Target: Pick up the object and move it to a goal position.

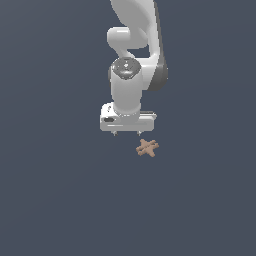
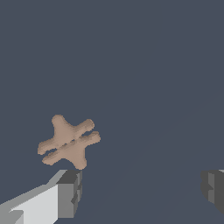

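The object (image 1: 147, 147) is a small tan-brown X-shaped piece lying flat on the dark grey surface. My white gripper (image 1: 126, 133) hangs just above the surface, a little toward the exterior view's left of the object and not touching it. Its two short fingertips are spread wide apart with nothing between them. In the wrist view the object (image 2: 69, 141) lies beyond one grey finger (image 2: 70, 193), outside the gap, while the other finger (image 2: 213, 189) stands far across the picture. The gripper (image 2: 142, 192) is open.
The dark grey surface (image 1: 60, 200) extends in every direction with no other objects, edges or goal marker showing. The white arm (image 1: 134, 60) rises behind the gripper toward the top of the exterior view.
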You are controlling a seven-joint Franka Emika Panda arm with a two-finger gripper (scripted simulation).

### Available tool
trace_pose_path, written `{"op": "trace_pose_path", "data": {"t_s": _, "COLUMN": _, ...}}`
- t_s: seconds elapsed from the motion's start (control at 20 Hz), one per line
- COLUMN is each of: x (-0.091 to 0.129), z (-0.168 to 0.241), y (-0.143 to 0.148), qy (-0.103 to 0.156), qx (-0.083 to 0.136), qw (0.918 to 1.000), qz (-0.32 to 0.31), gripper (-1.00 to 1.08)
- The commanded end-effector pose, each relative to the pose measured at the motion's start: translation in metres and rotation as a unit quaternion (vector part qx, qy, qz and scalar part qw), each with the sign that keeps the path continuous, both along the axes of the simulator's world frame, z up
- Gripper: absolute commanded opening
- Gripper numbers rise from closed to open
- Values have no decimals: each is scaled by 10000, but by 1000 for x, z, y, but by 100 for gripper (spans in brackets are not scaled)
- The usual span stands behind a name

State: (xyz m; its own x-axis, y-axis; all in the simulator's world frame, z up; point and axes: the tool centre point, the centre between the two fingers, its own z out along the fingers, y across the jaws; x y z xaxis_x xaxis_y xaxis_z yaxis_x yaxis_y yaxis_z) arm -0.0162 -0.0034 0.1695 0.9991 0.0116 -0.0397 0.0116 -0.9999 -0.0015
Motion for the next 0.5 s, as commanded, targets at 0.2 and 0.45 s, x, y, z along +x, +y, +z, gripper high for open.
{"op": "trace_pose_path", "data": {"t_s": 0.2, "x": 1, "z": -1, "y": -7, "qy": 6, "qx": -16, "qw": 10000, "qz": -89, "gripper": 100}}
{"op": "trace_pose_path", "data": {"t_s": 0.45, "x": 2, "z": -4, "y": -28, "qy": 23, "qx": -64, "qw": 9995, "qz": -313, "gripper": 100}}
